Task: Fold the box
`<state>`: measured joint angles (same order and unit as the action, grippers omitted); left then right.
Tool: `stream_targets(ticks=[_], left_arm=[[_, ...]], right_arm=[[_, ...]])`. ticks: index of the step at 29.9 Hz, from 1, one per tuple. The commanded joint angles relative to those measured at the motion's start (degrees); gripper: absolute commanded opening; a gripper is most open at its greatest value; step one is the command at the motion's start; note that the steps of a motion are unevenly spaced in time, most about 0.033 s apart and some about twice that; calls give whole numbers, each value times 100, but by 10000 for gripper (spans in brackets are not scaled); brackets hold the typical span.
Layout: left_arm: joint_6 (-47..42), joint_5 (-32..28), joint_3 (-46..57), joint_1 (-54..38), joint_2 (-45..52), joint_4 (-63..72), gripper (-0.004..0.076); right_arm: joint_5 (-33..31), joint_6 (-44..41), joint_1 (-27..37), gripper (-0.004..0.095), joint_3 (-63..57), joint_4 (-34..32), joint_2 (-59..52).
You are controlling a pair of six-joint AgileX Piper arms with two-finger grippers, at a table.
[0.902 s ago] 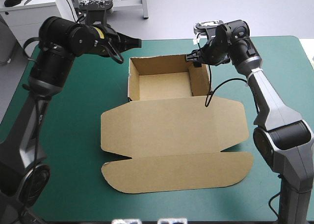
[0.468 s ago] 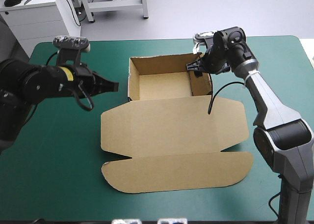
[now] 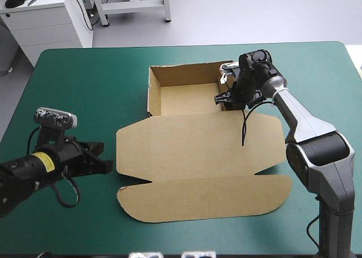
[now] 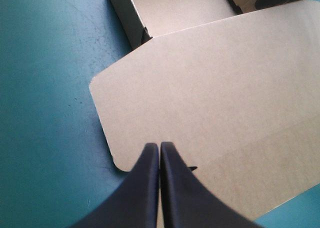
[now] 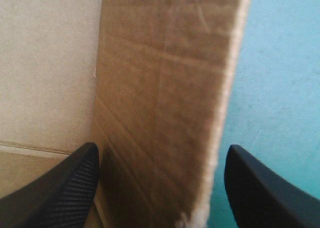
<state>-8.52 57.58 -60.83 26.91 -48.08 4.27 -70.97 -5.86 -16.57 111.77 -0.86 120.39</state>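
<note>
One brown box (image 3: 198, 156) lies in the middle of my table, partly set up. Its far part is an open tray (image 3: 189, 99) with walls raised on the far, left and right sides. From the tray's near side the lid (image 3: 198, 147) lies flat toward me, with a rounded wing at either end. Past a crease, the long front flap (image 3: 203, 198) lies flat as well, nearest my edge of the table.

My right gripper (image 5: 162, 147) is at the tray's right wall (image 5: 160, 78), close to the corner where that wall meets the lid. Its black fingers (image 5: 65, 183) are spread wide and stand one on either side of the wall. One is on the inside above the tray's floor, the other on the outside above the cover. The wall's top edge runs between them, and as far as I can see neither finger presses on the board.

My left gripper (image 4: 159, 145) is well up over the left part of the table, toward my edge, and points at the box. Its fingers (image 4: 145, 188) are pressed together into a single point with nothing held between them. That point is well above the table, clear of the lid's left end. It does not touch the board.

The two grippers are well apart, at opposite corners of the box. The teal-green cover (image 3: 85, 82) shows all around it.
</note>
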Motion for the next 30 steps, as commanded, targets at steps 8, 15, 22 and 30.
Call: stream_targets(ticks=[8,15,22,30], left_arm=[[15,-1030,1400,33,1209,39,-8],[-10,-1438,1966,33,1712,39,-8],[-10,-1438,2109,33,1844,39,-8],[-10,-1494,2109,33,1844,39,-8]], right_arm=[[62,110,-7,0,249,14,-214],[-71,343,164,-20,747,-144,-304],[-71,586,1184,-20,1058,-865,-824],[-71,648,3387,-19,1034,86,-1018]])
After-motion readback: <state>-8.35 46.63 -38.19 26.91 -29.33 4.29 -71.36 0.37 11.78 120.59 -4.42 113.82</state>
